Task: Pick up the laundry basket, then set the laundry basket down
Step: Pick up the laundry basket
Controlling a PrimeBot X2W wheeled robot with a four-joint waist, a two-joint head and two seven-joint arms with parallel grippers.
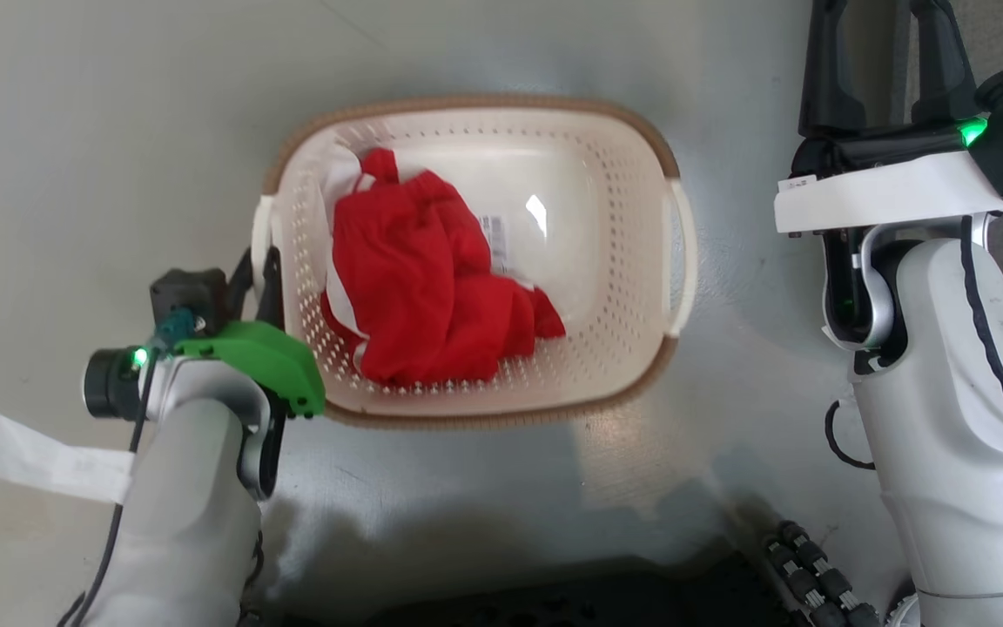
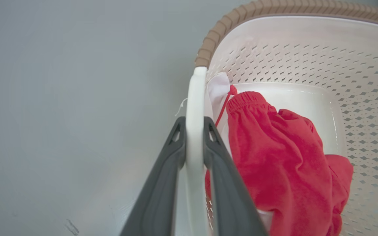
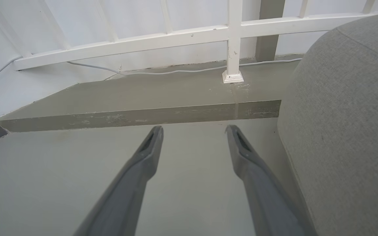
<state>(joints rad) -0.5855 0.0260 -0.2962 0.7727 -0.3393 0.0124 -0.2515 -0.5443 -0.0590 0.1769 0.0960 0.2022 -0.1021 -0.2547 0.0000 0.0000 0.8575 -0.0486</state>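
Cream-white perforated plastic laundry basket (image 1: pixel 615 261) (red cloth (image 1: pixel 432 287) inside), white handle (image 2: pixel 195 95) clamped by left end effector (image 2: pixel 194 131); right end effector (image 3: pixel 194 131) apart.

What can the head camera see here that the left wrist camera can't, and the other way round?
Head camera: the right claw, open and away from the laundry basket, plus the basket's right-side handle and barcode sticker. Left wrist camera: a close look at the left claw shut on the left-side handle. Both: the basket and the red garment inside.
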